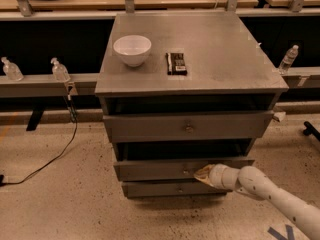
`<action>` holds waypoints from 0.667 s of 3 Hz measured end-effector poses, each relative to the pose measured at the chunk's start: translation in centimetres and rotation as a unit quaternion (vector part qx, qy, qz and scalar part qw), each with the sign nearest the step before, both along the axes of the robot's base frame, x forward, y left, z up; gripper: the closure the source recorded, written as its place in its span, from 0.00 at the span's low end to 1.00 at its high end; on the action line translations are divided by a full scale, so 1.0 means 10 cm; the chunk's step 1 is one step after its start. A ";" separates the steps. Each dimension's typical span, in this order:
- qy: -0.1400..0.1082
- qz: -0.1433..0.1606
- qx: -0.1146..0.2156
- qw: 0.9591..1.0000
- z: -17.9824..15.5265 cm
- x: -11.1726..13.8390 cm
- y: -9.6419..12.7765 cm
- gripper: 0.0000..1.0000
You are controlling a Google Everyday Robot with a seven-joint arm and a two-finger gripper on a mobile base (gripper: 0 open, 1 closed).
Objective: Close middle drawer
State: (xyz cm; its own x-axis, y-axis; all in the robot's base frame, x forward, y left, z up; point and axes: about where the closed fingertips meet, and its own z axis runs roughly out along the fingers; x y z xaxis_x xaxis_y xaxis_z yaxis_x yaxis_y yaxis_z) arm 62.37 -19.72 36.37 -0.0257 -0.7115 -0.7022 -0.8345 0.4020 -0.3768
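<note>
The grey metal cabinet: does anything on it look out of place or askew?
The grey metal middle drawer stands partly out, with a dark gap above it. The taller grey drawer front above also stands out. The gripper is at the middle drawer's front, right of its centre.

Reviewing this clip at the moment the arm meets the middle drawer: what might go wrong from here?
1. The gripper is at the front of the middle drawer, just right of its knob. It might skid onto the knob or slip down toward the bottom drawer.
2. The middle drawer stands partly out. A hard shove could jolt the cabinet and shift the white bowl and dark bar on top.
</note>
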 end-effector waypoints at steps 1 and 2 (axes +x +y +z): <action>0.000 0.000 0.000 1.000 0.00 -0.01 -0.01 1.00; -0.006 -0.001 -0.004 1.000 0.04 0.17 0.05 1.00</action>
State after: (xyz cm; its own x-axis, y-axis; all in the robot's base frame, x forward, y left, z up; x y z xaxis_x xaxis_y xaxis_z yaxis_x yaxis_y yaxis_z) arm 64.06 -19.20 36.78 -0.0191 -0.7170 -0.6968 -0.8289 0.4010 -0.3900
